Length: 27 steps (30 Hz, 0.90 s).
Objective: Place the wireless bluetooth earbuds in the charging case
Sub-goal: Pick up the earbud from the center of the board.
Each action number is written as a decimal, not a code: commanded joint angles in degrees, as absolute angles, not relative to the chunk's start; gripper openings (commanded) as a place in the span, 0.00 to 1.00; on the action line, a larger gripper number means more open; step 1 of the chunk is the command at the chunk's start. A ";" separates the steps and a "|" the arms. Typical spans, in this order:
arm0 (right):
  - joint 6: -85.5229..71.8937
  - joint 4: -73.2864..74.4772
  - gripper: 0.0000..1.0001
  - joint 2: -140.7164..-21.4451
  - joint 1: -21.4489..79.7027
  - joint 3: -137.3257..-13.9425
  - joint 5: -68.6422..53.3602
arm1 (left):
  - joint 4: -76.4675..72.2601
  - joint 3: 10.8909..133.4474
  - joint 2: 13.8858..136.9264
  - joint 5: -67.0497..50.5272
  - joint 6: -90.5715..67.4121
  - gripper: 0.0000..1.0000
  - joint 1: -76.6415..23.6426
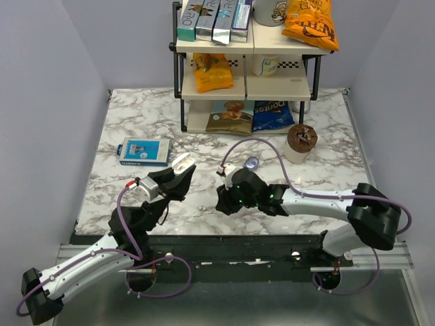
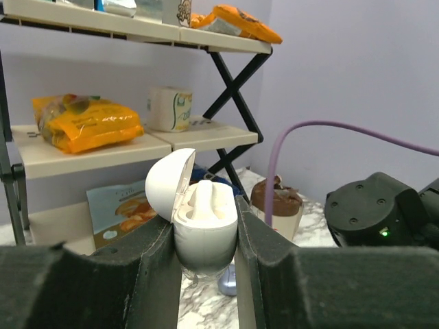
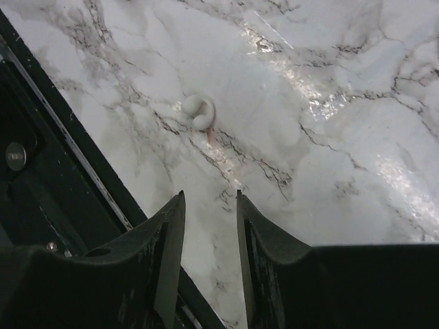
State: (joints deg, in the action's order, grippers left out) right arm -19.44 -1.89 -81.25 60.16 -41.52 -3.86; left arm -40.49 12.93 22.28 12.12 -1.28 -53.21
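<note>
2 grippers work over the marble table [image 1: 340,163]. The left gripper [image 2: 204,221] is clamped on the charging case [image 2: 206,240], a white clamshell held upright above the table with its hinged lid tipped back open. 1 seated earbud [image 2: 206,197], white, stands up inside the case; whether another sits beside it I cannot tell. The right gripper [image 3: 209,197] points down at the table near its front edge, its fingers a narrow gap apart with nothing between them. 1 loose earbud [image 3: 199,112], white with a pinkish tip, lies on the marble just beyond those fingertips, untouched. In the top view the case hangs to the left of the right gripper, apart from it. 1 small lavender-blue rounded object [image 1: 251,164] lies on the table behind the right gripper, and a shelf rack [image 1: 279,94] of snack bags stands at the back.
</note>
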 commanded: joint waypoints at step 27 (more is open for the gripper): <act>-23.29 -4.83 0.37 -104.94 58.10 -57.22 -9.93 | -30.85 11.78 15.20 15.20 -0.79 0.00 -53.17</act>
State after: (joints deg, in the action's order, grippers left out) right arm -22.48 -6.15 -103.20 58.46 -55.75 -8.73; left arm -31.09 12.58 15.88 13.78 -1.26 -53.21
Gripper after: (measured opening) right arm 0.371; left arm 0.375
